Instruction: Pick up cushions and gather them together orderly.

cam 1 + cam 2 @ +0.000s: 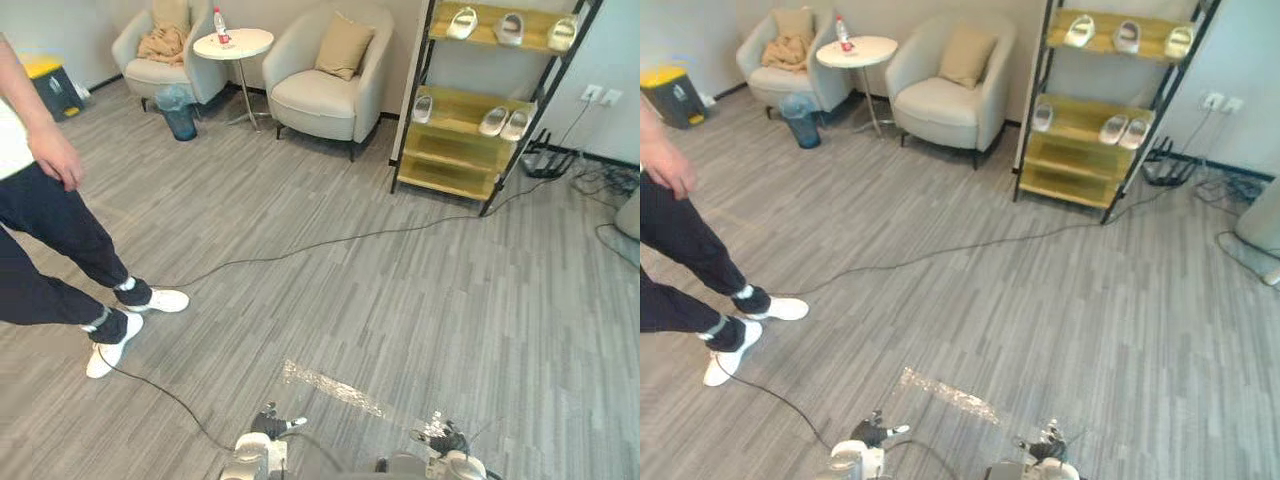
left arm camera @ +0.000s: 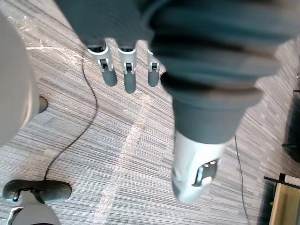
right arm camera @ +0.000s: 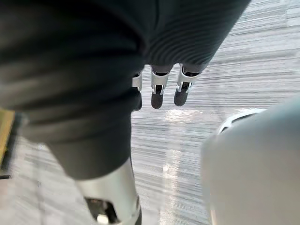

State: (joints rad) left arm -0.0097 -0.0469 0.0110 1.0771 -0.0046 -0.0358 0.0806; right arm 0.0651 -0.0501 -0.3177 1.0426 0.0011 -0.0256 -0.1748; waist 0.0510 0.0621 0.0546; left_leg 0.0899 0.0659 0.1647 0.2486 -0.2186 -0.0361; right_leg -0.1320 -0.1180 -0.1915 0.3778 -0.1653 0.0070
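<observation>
A tan cushion (image 1: 343, 46) leans upright against the back of the beige armchair (image 1: 320, 100) at the far side of the room. On the second armchair (image 1: 150, 70), far left, a similar cushion (image 1: 171, 14) stands behind a crumpled tan cloth (image 1: 163, 46). My left hand (image 2: 124, 70) hangs over the grey plank floor, fingers straight and holding nothing. In its own wrist view my right hand (image 3: 159, 89) also points down at the floor, fingers straight and empty. Both hands are far from the chairs.
A person (image 1: 50, 220) in dark trousers and white shoes stands at the left. Between the chairs are a round white table (image 1: 233, 43) with a bottle and a blue bin (image 1: 180, 112). A shelf (image 1: 470, 150) with slippers stands far right. A black cable (image 1: 330, 240) crosses the floor.
</observation>
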